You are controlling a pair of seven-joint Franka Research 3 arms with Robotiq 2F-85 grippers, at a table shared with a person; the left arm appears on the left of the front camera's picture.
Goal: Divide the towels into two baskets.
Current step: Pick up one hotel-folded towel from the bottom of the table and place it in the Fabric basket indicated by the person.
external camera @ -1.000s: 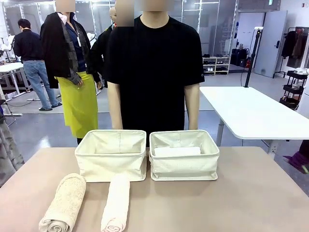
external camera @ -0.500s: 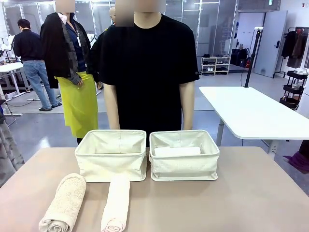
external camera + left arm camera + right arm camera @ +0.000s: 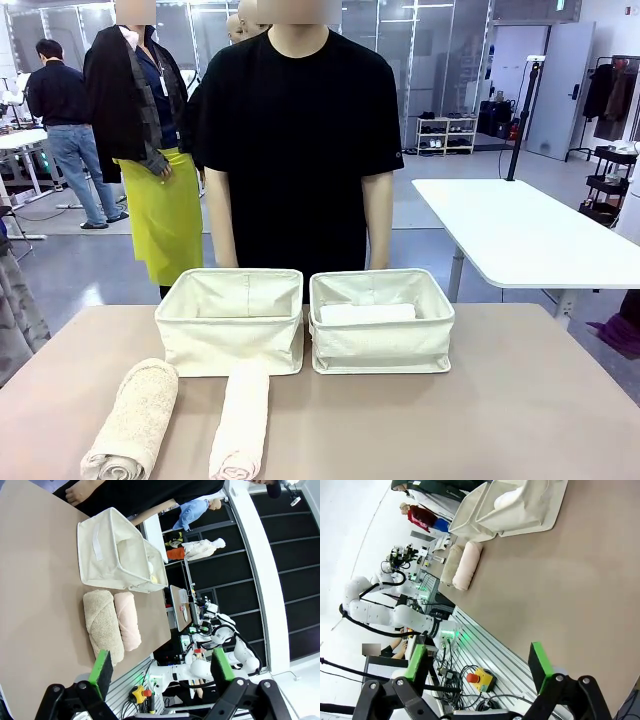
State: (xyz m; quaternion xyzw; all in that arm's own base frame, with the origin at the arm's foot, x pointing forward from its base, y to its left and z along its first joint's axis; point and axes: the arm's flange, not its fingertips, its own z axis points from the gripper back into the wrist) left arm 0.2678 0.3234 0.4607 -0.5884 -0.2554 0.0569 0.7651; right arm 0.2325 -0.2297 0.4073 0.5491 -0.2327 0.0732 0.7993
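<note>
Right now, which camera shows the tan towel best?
Left wrist view: the tan towel lies whole, unblocked. Front view shows it near the bottom edge; right wrist view shows it small, partly behind the cream towel.

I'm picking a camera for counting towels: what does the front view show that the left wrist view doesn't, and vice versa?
Front view's own: a shoe rack behind the person. Left wrist view's own: the open left gripper, and a yellowish patch inside the right cream canvas basket. Shared: the tan terry towel roll and cream terry towel roll side by side on the brown table, the left cream canvas basket, the white terry towel.
</note>
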